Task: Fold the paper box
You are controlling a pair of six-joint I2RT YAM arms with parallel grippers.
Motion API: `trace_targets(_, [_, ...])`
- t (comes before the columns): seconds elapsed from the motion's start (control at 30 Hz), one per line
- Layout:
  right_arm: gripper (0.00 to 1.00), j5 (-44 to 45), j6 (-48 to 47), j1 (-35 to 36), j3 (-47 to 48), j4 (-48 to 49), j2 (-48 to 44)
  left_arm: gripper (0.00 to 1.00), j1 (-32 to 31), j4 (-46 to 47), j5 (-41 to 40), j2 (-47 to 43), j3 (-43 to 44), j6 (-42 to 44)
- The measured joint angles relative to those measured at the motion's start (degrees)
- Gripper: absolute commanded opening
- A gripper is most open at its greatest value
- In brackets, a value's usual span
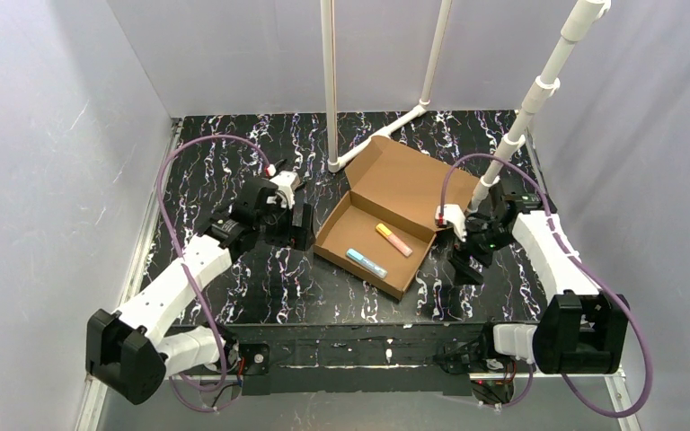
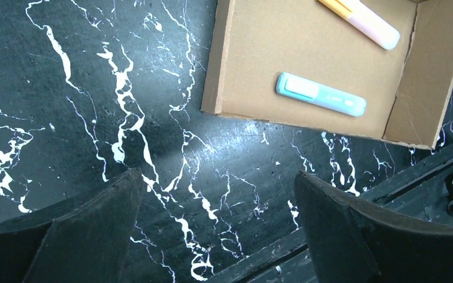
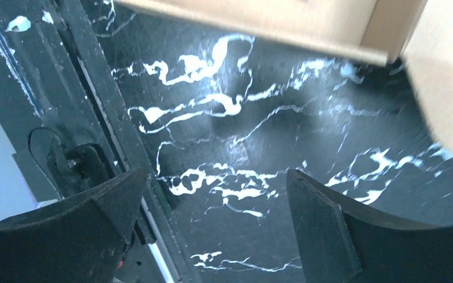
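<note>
The paper box [image 1: 357,214] is a brown cardboard mailer in the middle of the table, tray walls up and lid [image 1: 402,176] open, leaning back. Inside lie a blue marker [image 1: 367,263] and a yellow-pink marker [image 1: 393,239]. My left gripper [image 1: 289,235] is open and empty, just left of the box above the table. In the left wrist view the box corner [image 2: 213,88] and both markers [image 2: 321,94] show ahead. My right gripper [image 1: 465,267] is open and empty, just right of the box. The right wrist view shows the box edge [image 3: 307,26] blurred at the top.
White PVC pipe frames stand behind the box [image 1: 330,85] and at the right [image 1: 526,112]. The black marbled table [image 1: 234,180] ends at a dark front rail [image 1: 359,346]. Grey walls close in the left, back and right sides.
</note>
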Motion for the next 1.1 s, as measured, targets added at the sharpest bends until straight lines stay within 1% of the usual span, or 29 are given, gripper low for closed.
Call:
trace_targets(0.17, [0.98, 0.5, -2.4, -8.9, -3.2, -1.4, 1.9, 0.98, 0.0, 0.3, 1.1, -4.5, -1.7, 1.4])
trace_targets(0.3, [0.98, 0.1, -3.2, -16.7, -3.5, -3.2, 3.3, 0.98, 0.0, 0.8, 2.1, -7.8, -2.8, 1.8])
trace_targets(0.5, [0.98, -2.2, -8.7, -26.9, -3.4, -9.1, 3.3, 0.98, 0.1, 0.8, 1.1, -8.7, -2.8, 2.9])
trace_targets(0.63, [0.98, -2.8, -11.2, -31.9, -3.4, -11.5, 3.1, 0.98, 0.1, 0.8, 0.8, -8.9, -3.0, 3.3])
trace_targets(0.83, [0.98, -2.6, -13.0, -35.6, -3.4, -13.5, 2.8, 0.98, 0.1, 0.8, 0.2, -8.8, -3.1, 3.7])
trace_targets(1.1, [0.98, 0.9, -10.1, -36.1, 0.0, -14.3, 4.9, 0.98, 0.6, 0.8, 0.3, -8.6, -3.1, 3.9])
